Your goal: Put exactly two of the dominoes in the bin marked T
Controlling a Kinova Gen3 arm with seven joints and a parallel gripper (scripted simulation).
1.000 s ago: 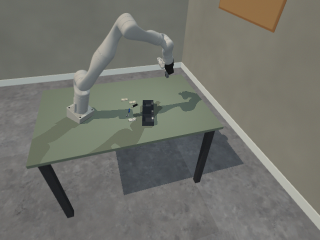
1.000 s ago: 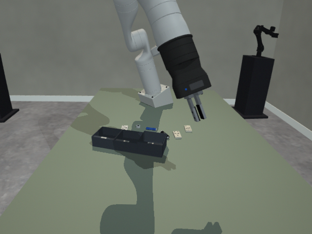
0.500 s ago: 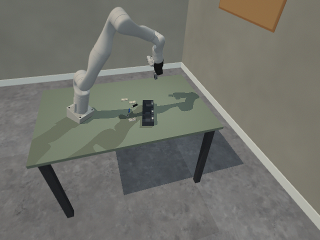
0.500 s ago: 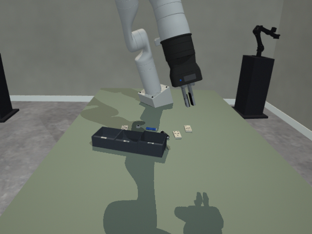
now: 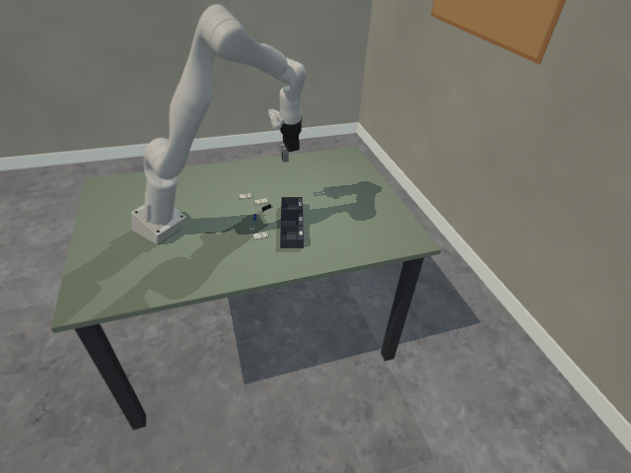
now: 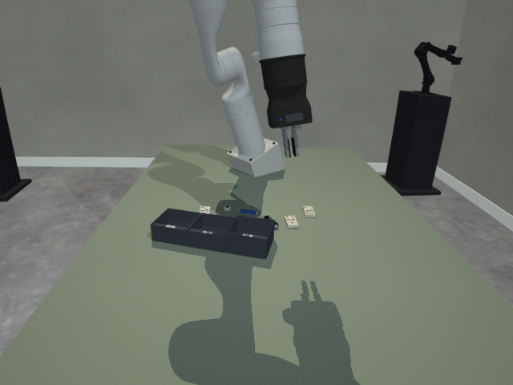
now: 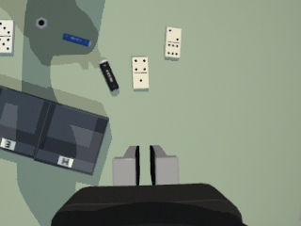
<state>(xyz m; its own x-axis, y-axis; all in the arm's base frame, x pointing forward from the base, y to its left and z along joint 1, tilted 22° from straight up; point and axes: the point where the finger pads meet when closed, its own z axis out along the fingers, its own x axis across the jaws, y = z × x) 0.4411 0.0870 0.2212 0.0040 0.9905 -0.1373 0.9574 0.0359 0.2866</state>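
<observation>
Table top (image 6: 373, 265): matt, smooth, olive-green. Bins (image 6: 211, 239): dark, matt, plastic-looking. Dominoes (image 7: 141, 73): cream, smooth, black pips. Gripper (image 6: 291, 156): fingers grey, metal-looking; housing matt black. Arm (image 5: 190, 97): white, faint sheen.

Narrow fingers above bare table.

— What colours do you see on the surface (image 6: 393, 257)?

— It is a dull sage green on black legs. The three dominoes (image 7: 141, 73) (image 7: 173, 43) (image 7: 6, 36) are cream with black pips. The bins (image 6: 248, 246) are dark slate grey with small pale labels.

— And the small bits near them?

— A bright blue stick (image 7: 77, 40), a black stick with a white end (image 7: 109, 75), and a grey ring (image 7: 41, 23) with a dark centre.

— The robot?

— White arm (image 5: 188, 92), black wrist, grey fingers.
</observation>
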